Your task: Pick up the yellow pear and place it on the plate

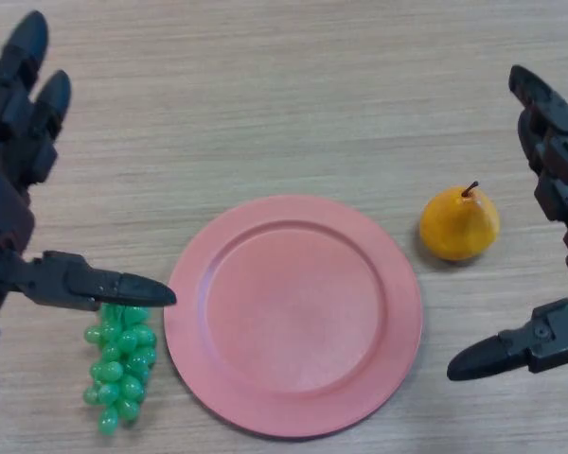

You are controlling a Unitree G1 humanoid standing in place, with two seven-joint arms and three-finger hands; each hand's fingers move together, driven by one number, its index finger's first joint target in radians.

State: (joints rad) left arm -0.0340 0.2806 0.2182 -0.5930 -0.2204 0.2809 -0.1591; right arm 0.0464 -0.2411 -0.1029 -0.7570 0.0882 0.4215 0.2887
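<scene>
Clearly the right hand (559, 189), fingers spread apart and empty, sits nearest the yellow pear (459, 225), which stands stem-up just beside the plate (293, 416).

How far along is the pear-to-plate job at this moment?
Nothing looks done yet: the yellow pear sits on the table to the right of the pink plate, which holds nothing. Nothing is in hand: the right hand is open beside the pear without touching it, and the left hand is open above the green grapes. Grasping, lifting and placing all remain.
</scene>
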